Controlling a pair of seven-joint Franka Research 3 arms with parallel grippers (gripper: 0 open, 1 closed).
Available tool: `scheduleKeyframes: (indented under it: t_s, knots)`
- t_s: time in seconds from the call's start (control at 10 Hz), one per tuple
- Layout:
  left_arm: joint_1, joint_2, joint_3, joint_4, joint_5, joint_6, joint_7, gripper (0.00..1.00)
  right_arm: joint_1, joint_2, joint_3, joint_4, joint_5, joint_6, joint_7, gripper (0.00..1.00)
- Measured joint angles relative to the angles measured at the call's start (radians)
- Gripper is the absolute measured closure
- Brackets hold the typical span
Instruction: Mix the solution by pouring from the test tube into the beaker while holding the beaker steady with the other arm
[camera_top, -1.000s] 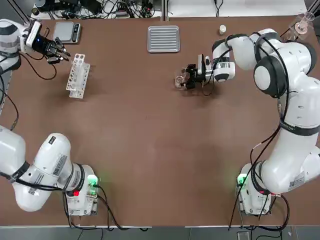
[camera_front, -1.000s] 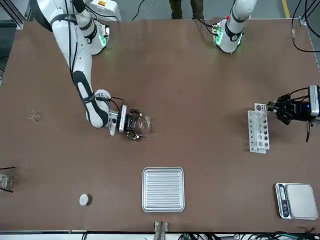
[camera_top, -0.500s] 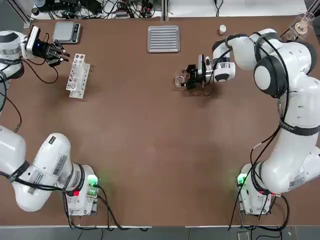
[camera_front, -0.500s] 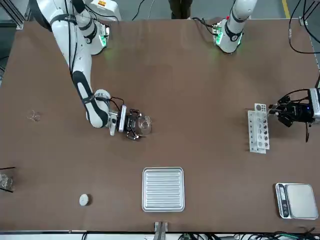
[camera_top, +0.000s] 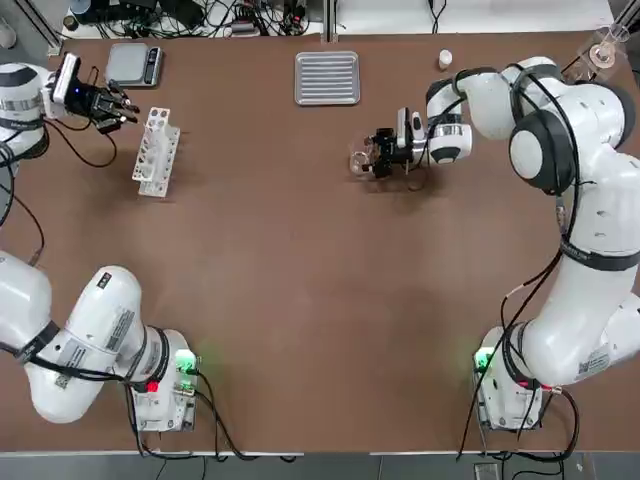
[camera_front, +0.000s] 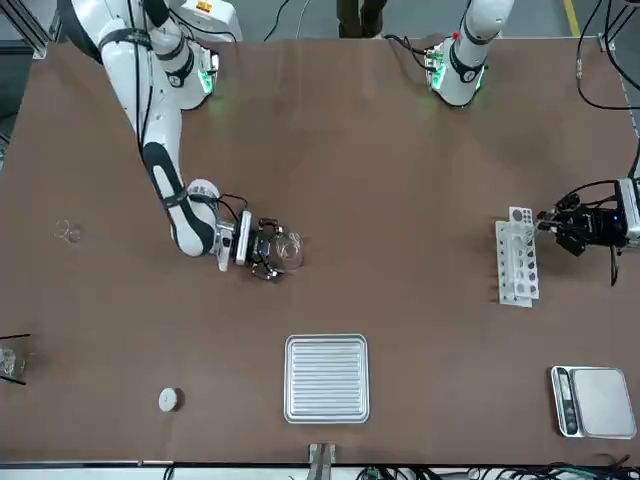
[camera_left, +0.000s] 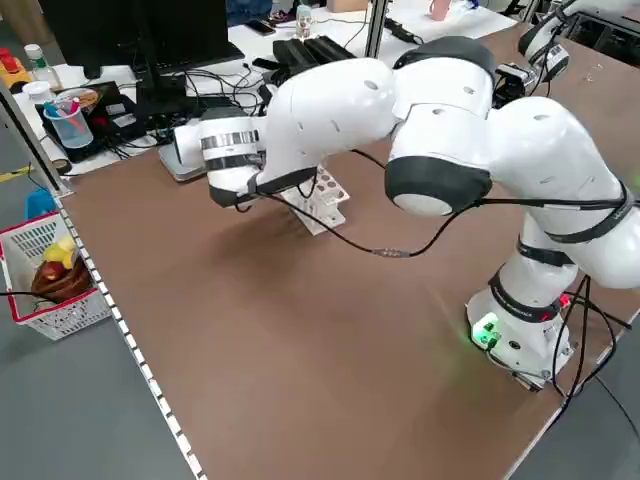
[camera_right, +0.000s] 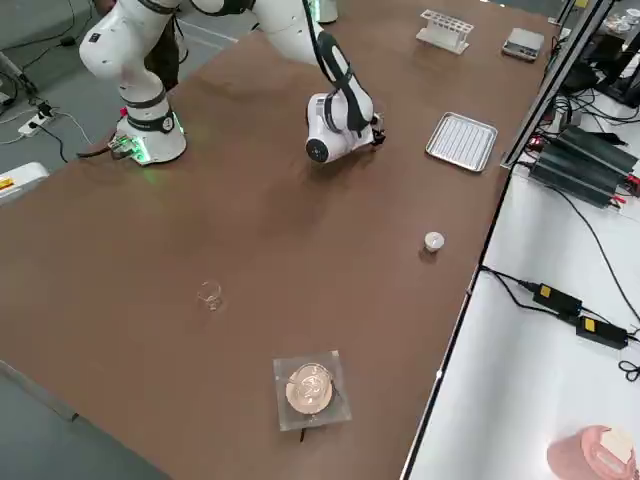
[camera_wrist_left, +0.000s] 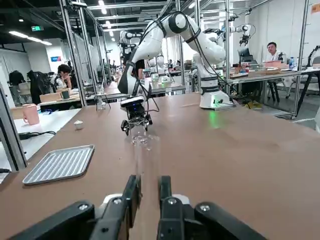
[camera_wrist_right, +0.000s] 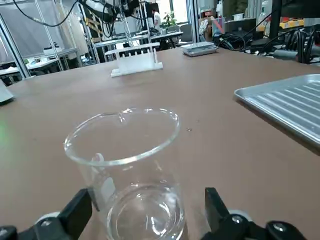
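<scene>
So the pour isn't happening yet, but both arms are getting set up. The right gripper is sitting low on the table, a bit toward the far edge and right of the middle, near the ribbed metal tray. Its fingers are standing wide on either side of the beaker, not squeezing it as far as I can tell; in the right wrist view there's daylight between the glass and only the right-hand finger. The beaker is standing upright on the tabletop and looks empty or nearly so.

The left gripper is hanging out at the far left corner, between the digital scale and the white test tube rack. It's clamped down on the test tube, a thin clear tube sticking out between the fingers in the left wrist view. I can't tell if there's liquid in it.

So I'd say the tube is picked up and the beaker is bracketed. Still left, by my reading: closing on the beaker, carrying the tube all the way across, tipping it over the rim.

Compared to a second ago, the left gripper has backed off a little from the rack toward the left edge. The right gripper and the beaker haven't budged.
</scene>
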Motion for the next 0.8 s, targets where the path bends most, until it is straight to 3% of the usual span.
scheduleKeyframes:
  t_s: [0.8]
  knots:
    - [-0.020, 0.017, 0.014, 0.020, 0.000, 0.002, 0.003, 0.78, -0.019, -0.006, 0.000, -0.007, -0.003, -0.006, 0.000, 0.00]
